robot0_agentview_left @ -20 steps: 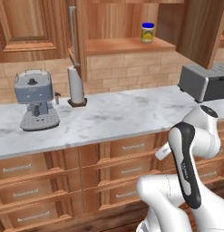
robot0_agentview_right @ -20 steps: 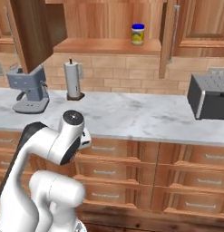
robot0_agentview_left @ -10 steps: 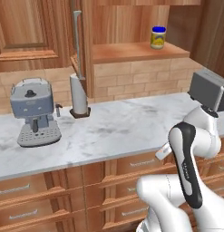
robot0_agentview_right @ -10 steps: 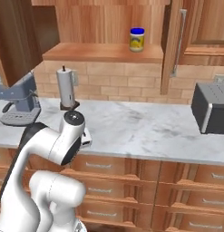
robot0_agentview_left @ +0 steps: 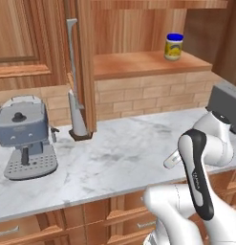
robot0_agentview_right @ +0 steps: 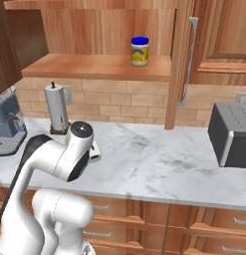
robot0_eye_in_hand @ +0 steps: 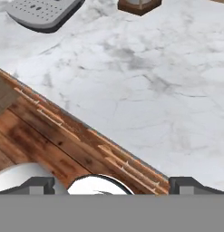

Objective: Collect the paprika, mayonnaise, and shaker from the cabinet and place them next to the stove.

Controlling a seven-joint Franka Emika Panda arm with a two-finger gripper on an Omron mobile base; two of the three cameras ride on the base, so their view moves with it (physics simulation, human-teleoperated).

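The mayonnaise [robot0_agentview_left: 174,46] stands upright on the open cabinet's [robot0_agentview_left: 138,64] wooden shelf, toward its right end in the left base view and near the door's silver bar handle [robot0_agentview_right: 188,60] in the right base view [robot0_agentview_right: 140,51]. No other jar can be seen on the shelf beside it.

Below, a marble counter [robot0_agentview_left: 129,153] runs along the brick wall. A grey coffee machine [robot0_agentview_left: 24,136] sits at its left end, with a paper-towel roll [robot0_agentview_right: 57,108] on a dark wooden base just to its right, against the wall. A dark toaster oven [robot0_agentview_right: 231,134] rests at the counter's right end.

The arm is folded low in front of the drawers, well below the shelf and apart from the jar. In the hand view the fingers [robot0_eye_in_hand: 110,183] stand wide apart and hold nothing; the two dark tips [robot0_eye_in_hand: 38,184] sit at opposite sides of the frame's bottom, looking over the counter's front edge at bare marble [robot0_eye_in_hand: 145,81]. At the top of that view lie what appear to be the coffee machine's perforated drip tray [robot0_eye_in_hand: 43,13] and the roll's base [robot0_eye_in_hand: 139,5], though both are cropped.
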